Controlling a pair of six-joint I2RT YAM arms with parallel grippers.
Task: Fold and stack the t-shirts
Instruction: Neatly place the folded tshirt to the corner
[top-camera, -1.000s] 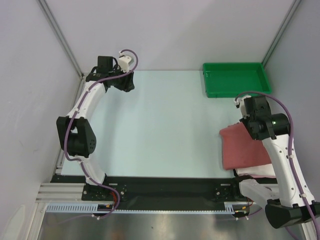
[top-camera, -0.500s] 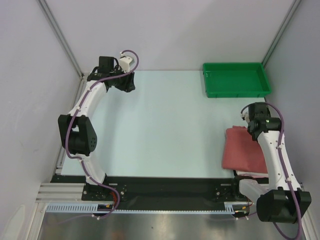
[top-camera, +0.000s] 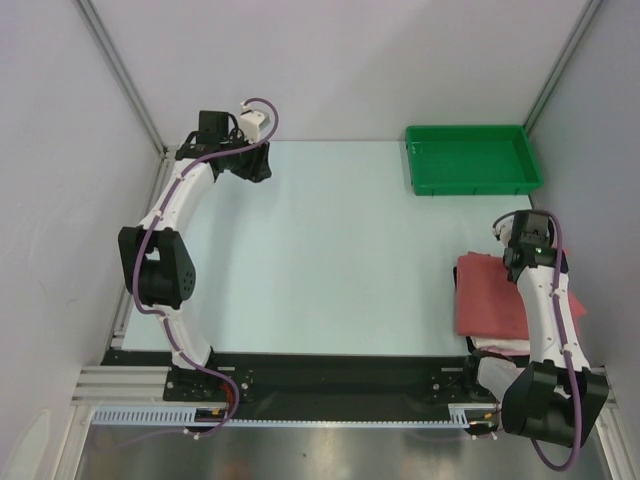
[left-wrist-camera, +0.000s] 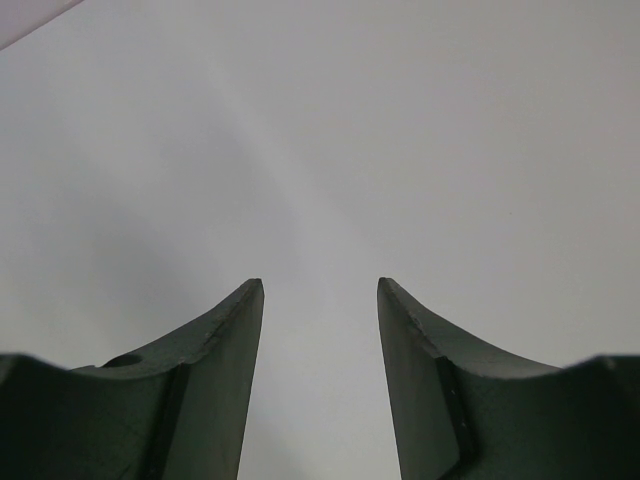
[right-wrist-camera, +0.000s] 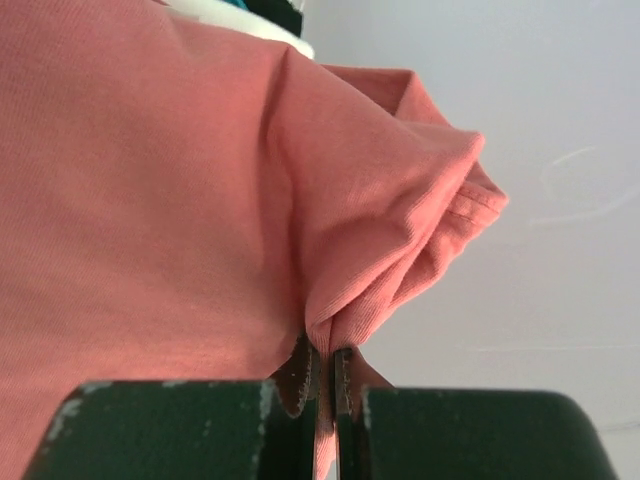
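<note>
Salmon-red t-shirt (top-camera: 488, 298) lies folded on a stack at the right edge of the counter (top-camera: 330, 260), toward its near-right corner, and from above the right gripper (top-camera: 515, 245) sits at the shirt's far edge. That grip reads as a way to lay the shirt down on the stack. A sliver of white cloth (top-camera: 490, 345) at the shirt's near edge may be the white t-shirt, though too little shows to be sure. The green tray (top-camera: 470, 187) stands in the far-right corner, apart from the cloth. The left gripper (top-camera: 255, 165) hangs over the far-left corner, well away, probably parked so the middle is free for folding. From the left wrist, the fingers (left-wrist-camera: 215, 350) stand apart with only pale bare surface between them, so nothing is held. From the right wrist, the fingers are pinched together on a gathered fold of the salmon-red cloth, and a hemmed sleeve droops to the right of the pinch. The shirt is mostly flat, not crumpled, so folding looks well along.
</note>
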